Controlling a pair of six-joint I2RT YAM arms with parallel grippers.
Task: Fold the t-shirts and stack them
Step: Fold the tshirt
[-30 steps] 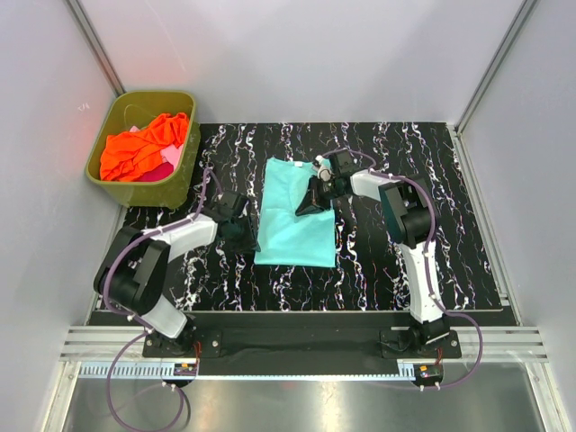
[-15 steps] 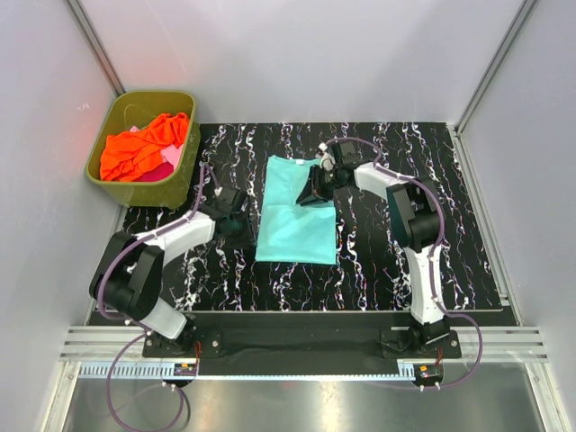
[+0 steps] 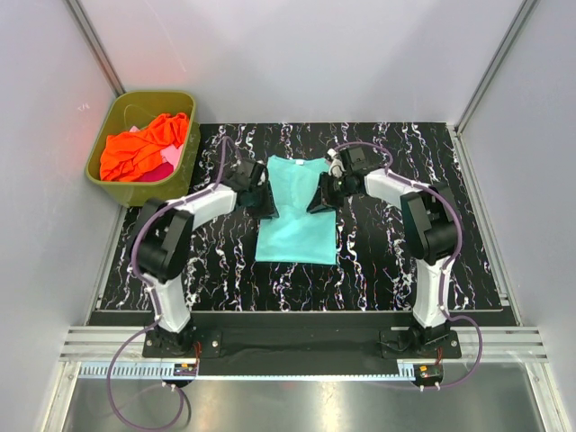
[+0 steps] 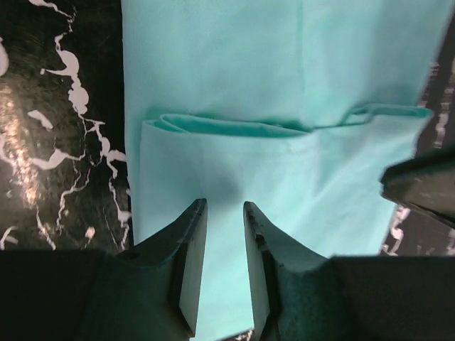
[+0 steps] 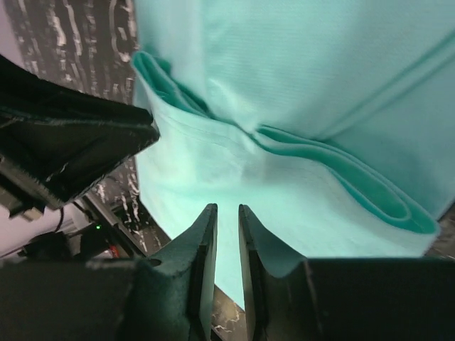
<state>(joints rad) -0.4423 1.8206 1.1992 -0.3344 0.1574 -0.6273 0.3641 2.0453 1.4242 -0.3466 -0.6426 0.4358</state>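
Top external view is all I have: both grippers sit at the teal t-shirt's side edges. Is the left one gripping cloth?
Observer: In the left wrist view the left gripper has its jaws apart, and the teal t-shirt shows flat through the gap. I see no pinch.
Operator: And the right one?
Observer: The right gripper shows a narrower gap over the cloth. I cannot tell whether it pinches a layer.
Operator: Is there any fold there?
Observer: Yes, both wrist views show a doubled-over edge with layered hems just ahead of each gripper.
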